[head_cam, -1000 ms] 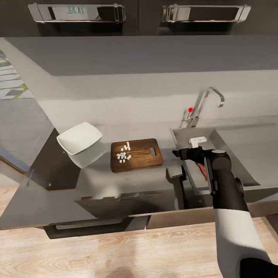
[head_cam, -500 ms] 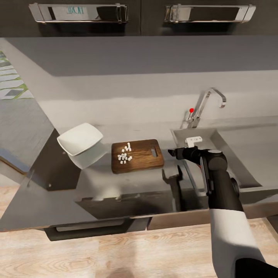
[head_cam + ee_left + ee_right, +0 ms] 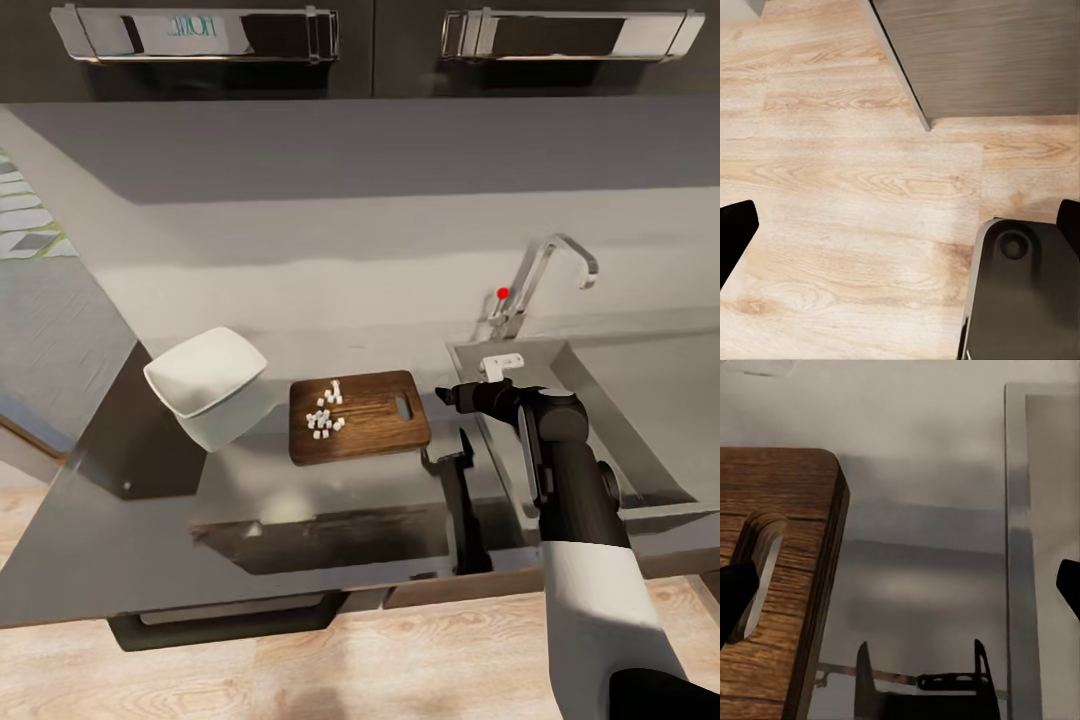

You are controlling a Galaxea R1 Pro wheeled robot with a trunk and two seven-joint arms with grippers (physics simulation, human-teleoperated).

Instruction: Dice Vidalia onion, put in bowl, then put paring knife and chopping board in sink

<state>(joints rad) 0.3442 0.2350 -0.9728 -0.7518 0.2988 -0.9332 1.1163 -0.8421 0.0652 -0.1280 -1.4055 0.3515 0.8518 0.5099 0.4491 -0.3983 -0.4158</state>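
1 step in hand: moving diced onion [image 3: 324, 410] from chopping board [image 3: 375, 413] to bowl [image 3: 203, 376].
I see my right gripper [image 3: 447, 396] mid-frame between board and sink [image 3: 555, 360], spread wide, empty; next it needs the board's slotted end.

In the head view's middle, a bare strip of countertop [image 3: 440, 440] separates the chopping board [image 3: 375, 415] from the sink [image 3: 590, 420] at right, and the right gripper [image 3: 447, 397] hovers over it, fingers spread. Left of the board, a narrower gap leads to the bowl [image 3: 205, 375]. At upper right the faucet [image 3: 545, 270] rises behind the basin, while the counter behind the board lies bare to the wall.
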